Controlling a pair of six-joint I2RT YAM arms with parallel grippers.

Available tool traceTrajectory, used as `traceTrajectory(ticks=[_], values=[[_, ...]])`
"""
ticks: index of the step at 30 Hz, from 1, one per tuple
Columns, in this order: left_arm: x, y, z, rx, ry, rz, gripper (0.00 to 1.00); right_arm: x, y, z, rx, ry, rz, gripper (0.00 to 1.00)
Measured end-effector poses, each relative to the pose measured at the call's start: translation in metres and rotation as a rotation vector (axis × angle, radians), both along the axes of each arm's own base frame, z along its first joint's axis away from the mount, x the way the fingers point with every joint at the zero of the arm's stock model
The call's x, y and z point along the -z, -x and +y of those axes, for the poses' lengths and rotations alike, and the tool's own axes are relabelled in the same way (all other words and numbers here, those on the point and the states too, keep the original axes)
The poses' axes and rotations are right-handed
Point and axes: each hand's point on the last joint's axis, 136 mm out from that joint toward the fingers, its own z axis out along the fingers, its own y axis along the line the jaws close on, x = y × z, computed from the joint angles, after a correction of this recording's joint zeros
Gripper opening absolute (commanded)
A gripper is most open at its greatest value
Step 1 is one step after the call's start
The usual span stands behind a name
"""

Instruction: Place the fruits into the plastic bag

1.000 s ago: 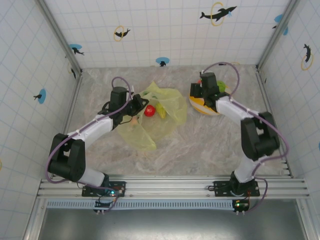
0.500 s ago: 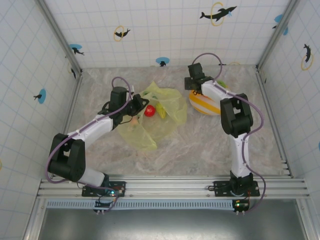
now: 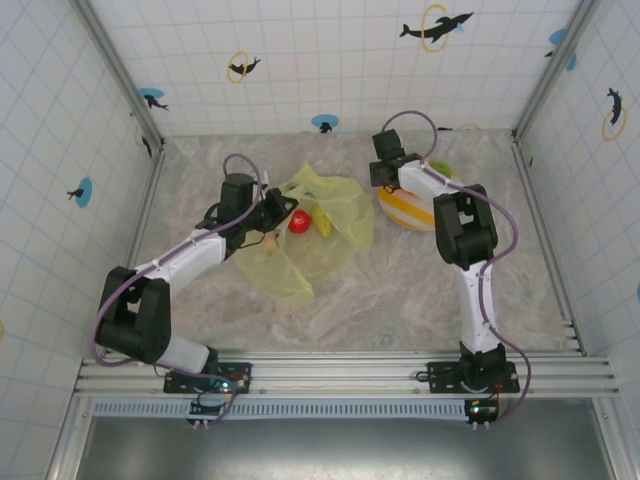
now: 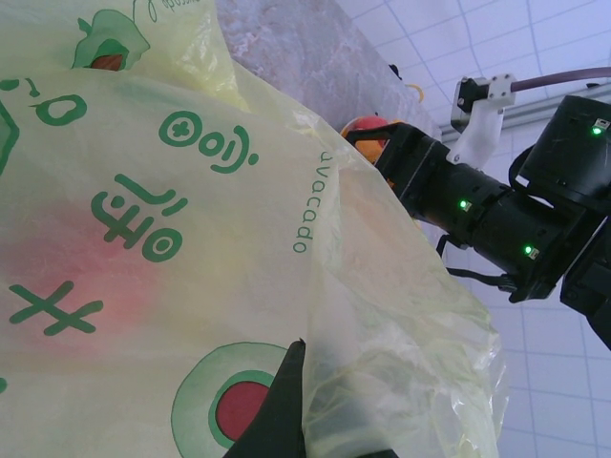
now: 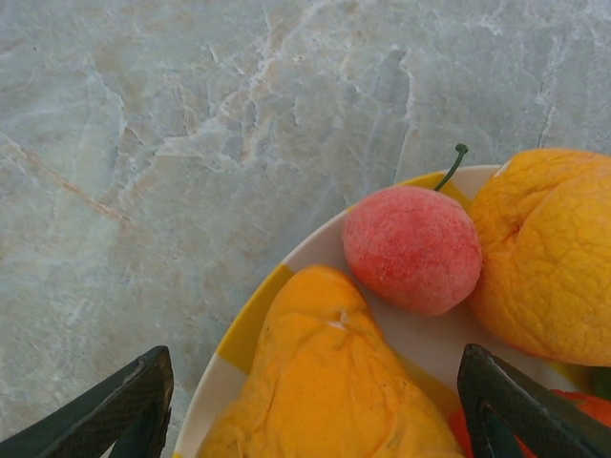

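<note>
Top view, left gripper (image 3: 272, 212): pressed together on the far-left edge of the plastic bag (image 3: 335, 215), lifting that edge off the table (image 3: 400, 290).
Top view, bag contents: a round red fruit (image 3: 299, 222) and a yellow-green piece (image 3: 323, 225) lie side by side within the bag's outline, near its mouth.
Top view, right gripper (image 3: 383, 172): hangs over the far-left rim of the striped plate (image 3: 405, 212), well apart from the bag. A green fruit (image 3: 441, 168) sits at the plate's far edge.
Left wrist view, grip: a dark fingertip (image 4: 284, 405) pinches a fold of the printed film, and a red blur shows through the plastic to the left.
Left wrist view, beyond the bag: the right arm reaches across, with an orange fruit (image 4: 366, 126) just behind it.
Right wrist view, jaws: spread wide, with the yellow-orange fruit between them.
Right wrist view, below: a rosy fruit (image 5: 412, 248) with a stem, a wrinkled orange-yellow fruit (image 5: 544, 258) touching it, and a yellow-orange fruit (image 5: 329, 382) all rest on the plate.
Done, as a judgement: about two pieces are bagged – perhaps a third of the job.
Left, as a judgement: at least four fruits are yet to move. The next call is for the spread jaws to settle on one – the yellow-orange fruit looks easiest to reach – and carry it to the held-open mouth.
</note>
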Motion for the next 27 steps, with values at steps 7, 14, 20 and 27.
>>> traceTrajectory(ticks=[7,14,20,27], values=[[0.0,0.0,0.0,0.0,0.0,0.0,0.0,0.005,0.005,-0.001,-0.009,0.013,0.029,0.76],[0.0,0.0,0.0,0.001,0.0,0.001,0.0,0.007,0.009,0.0,-0.015,0.022,0.047,0.74],[0.0,0.0,0.0,0.003,0.002,0.001,0.0,0.008,0.01,0.0,-0.019,0.027,0.05,0.66],[0.0,0.0,0.0,0.003,0.002,0.001,0.0,-0.003,0.023,-0.002,-0.032,0.012,0.047,0.6]])
